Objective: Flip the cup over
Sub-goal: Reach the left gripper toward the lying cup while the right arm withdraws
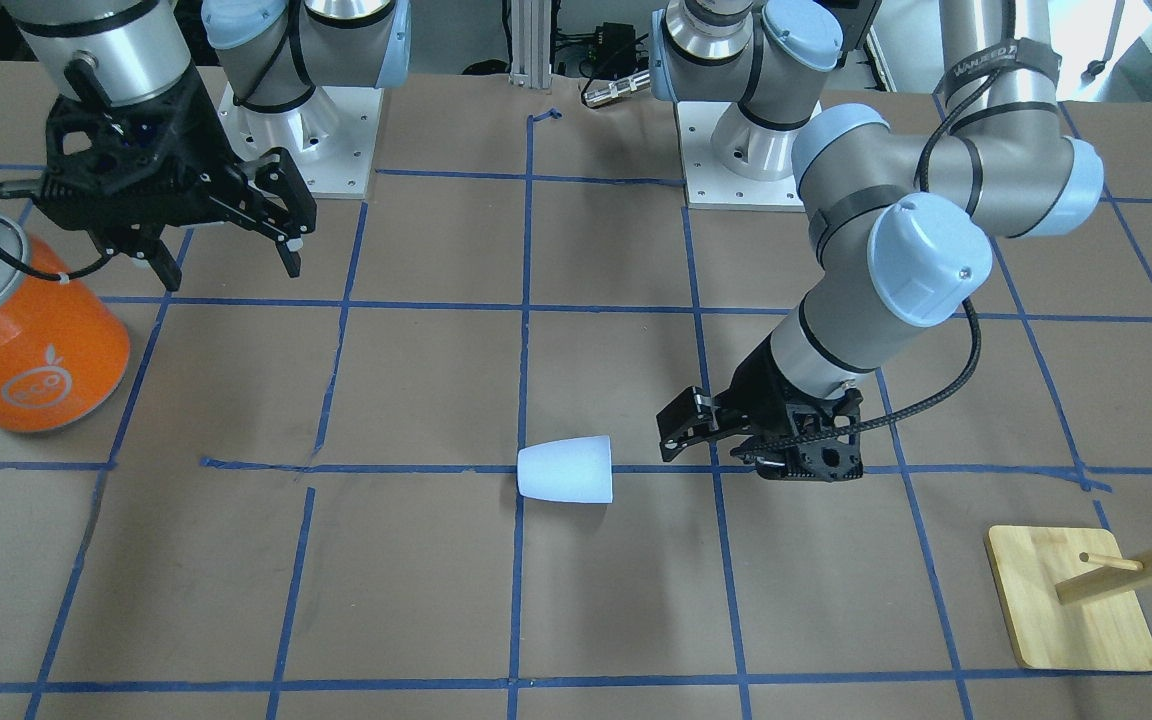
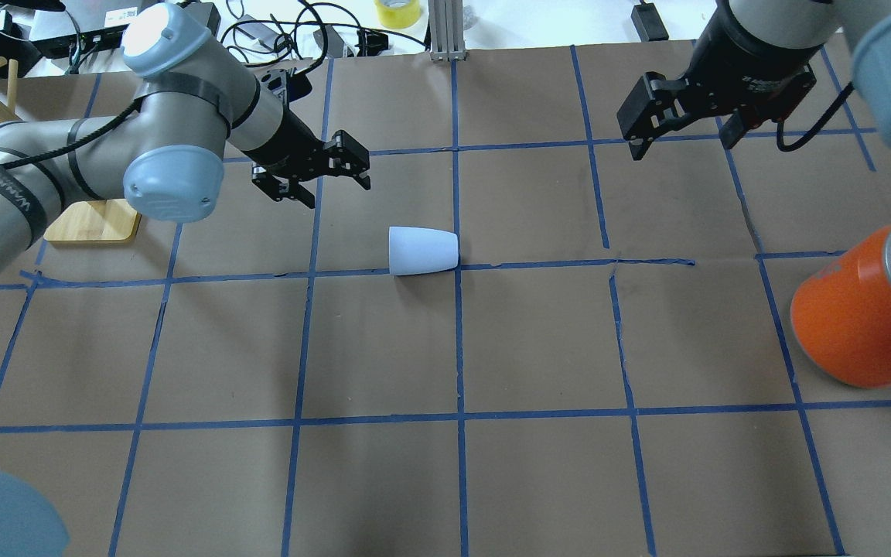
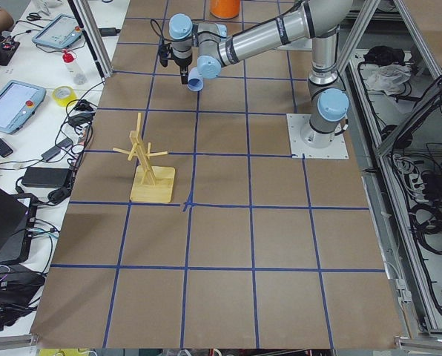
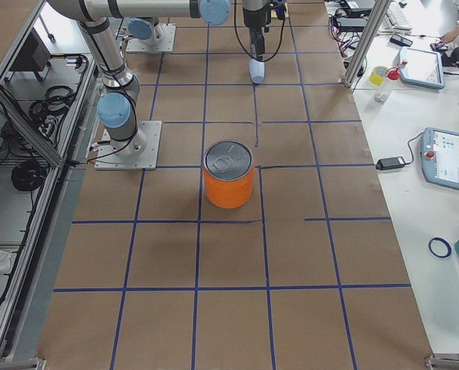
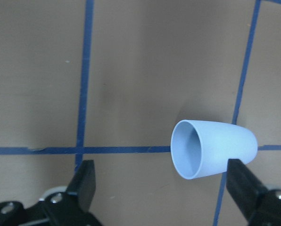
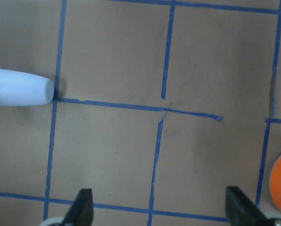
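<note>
The left two-finger black gripper is well above the brown paper-covered table with its jaws spread wide, wider than the cup's mouth, and holds nothing. Just ahead of its fingertips lies the small pale blue-white tapered cup on its side, its open mouth turned toward this gripper and its narrow closed base pointing away. In the left wrist view the cup lies off-centre, nearer one finger; the overhead view shows a gap between the gripper and the cup. The cup rests along a blue tape line of the grid.

Farther off, the right black gripper hangs above the table, jaws also apart and empty, well apart from the cup. Off to its side stands the large orange can with a silver top. Off to the side of the left arm is a pale wooden peg stand on a square base.
</note>
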Tool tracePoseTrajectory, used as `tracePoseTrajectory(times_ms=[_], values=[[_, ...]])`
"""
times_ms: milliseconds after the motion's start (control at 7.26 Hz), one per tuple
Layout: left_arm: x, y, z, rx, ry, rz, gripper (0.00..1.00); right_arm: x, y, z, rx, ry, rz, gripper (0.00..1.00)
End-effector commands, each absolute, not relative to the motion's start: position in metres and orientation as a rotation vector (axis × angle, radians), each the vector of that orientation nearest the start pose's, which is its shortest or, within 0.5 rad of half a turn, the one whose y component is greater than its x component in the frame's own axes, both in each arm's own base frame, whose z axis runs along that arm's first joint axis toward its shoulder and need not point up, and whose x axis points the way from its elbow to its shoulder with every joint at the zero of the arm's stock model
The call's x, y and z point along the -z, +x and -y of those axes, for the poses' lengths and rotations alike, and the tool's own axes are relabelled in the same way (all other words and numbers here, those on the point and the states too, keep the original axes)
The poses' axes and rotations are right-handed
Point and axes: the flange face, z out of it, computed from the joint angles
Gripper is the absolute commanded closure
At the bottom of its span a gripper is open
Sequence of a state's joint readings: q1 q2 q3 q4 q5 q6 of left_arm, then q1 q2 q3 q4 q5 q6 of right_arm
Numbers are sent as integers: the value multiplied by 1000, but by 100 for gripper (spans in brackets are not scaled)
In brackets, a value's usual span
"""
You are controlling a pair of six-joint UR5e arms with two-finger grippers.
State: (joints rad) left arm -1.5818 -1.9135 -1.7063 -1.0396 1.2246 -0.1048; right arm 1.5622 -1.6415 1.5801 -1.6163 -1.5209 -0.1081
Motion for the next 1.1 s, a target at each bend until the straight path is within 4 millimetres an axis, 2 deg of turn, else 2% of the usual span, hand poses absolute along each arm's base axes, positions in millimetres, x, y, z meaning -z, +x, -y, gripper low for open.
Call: tracePoseTrajectory(times_ms=[0, 138, 275, 688, 964], values=[[-261, -209, 590, -59, -102, -3502, 0, -531, 135, 451, 144, -151, -3091, 0], [-251, -210, 593, -81, -103, -3505, 0, -530, 135, 453, 149, -153, -3086, 0], [-246, -210, 594, -89, -99, -3503, 0, -543, 133, 452, 202, -173, -3084, 0], [-227, -221, 594, -184, -149, -3590, 0, -537, 131, 459, 230, -238, -3088, 0], [-221, -237, 589, -219, -113, -3589, 0, -532, 130, 474, 231, -283, -3085, 0]])
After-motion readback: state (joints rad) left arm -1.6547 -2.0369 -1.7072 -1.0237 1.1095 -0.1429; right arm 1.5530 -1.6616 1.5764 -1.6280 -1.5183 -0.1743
